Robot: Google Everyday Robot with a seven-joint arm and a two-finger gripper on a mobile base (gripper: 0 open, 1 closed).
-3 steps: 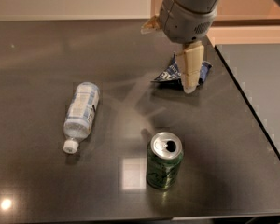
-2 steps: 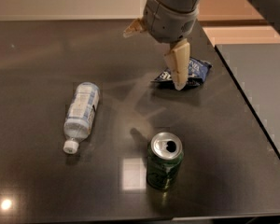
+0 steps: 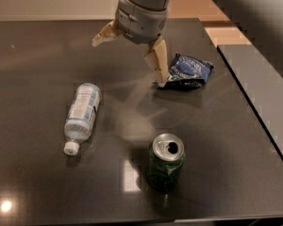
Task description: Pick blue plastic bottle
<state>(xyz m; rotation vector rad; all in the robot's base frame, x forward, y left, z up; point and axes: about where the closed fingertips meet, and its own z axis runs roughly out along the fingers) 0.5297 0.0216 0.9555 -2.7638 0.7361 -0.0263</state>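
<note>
End effector point(image 3: 128, 63), fingers spread and empty, hangs at upper centre above the table point(image 3: 33, 69); bottle point(image 3: 81, 117) lies lower left.

No lettering can be read anywhere. The blue plastic bottle point(image 3: 81, 117) has a pale blue-and-white label whose print is illegible. The dark blue snack bag point(image 3: 188, 71) shows white marks, equally unreadable. The green can point(image 3: 166, 166) bears nothing legible. The gripper point(image 3: 128, 62) hangs over the worktop point(image 3: 37, 55) beside the bag, jaws spread.

Clear bottle point(image 3: 82, 116) flat, left of jaws
</note>
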